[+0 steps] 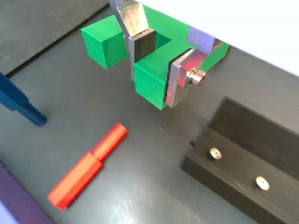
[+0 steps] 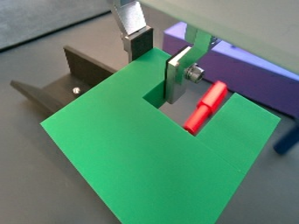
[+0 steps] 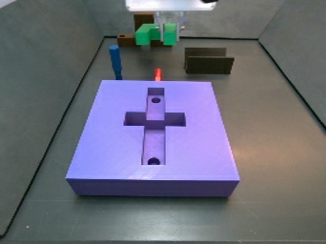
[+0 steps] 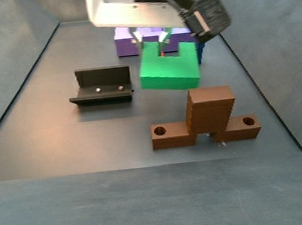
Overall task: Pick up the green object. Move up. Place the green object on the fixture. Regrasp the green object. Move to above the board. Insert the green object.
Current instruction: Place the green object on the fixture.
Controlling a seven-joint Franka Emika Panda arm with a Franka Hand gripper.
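While the arm hangs from above with its white wrist housing (image 4: 150, 2) over the far part of the counter (image 3: 274, 205), the pincer (image 1: 158, 66) points straight down and is closed onto the green block (image 1: 152, 61). In both wrist views one silver finger sits in the block's square notch and the other outside the block, with one arm of the U between them, so the jaws are only partly closed, as wide as that arm.

Near to far in a side view: the purple board (image 3: 192, 143) fills the foreground, lying flat, its cross-shaped recess (image 3: 154, 119) and two round holes facing up. Just past its far edge lies a small red peg (image 3: 156, 73), with a slim blue peg (image 3: 114, 59) standing upright to one side. Beyond those the dark fixture (image 3: 209, 62) sits on the counter, apart from the board. The green block (image 3: 155, 34) is farther back, under the wrist.

In a side view the green block (image 4: 170, 67) looks clear of the counter, carried with its broad face roughly level and the notch opening toward the pincer side; I can't tell its long axis for sure. The fixture (image 4: 103, 86) is to one side of it, not touching. A brown cross-shaped piece (image 4: 208, 117) stands nearer that camera, well apart from the block.

In a wrist view the red peg (image 1: 91, 164) lies flat below the block, next to the fixture (image 1: 246, 157).
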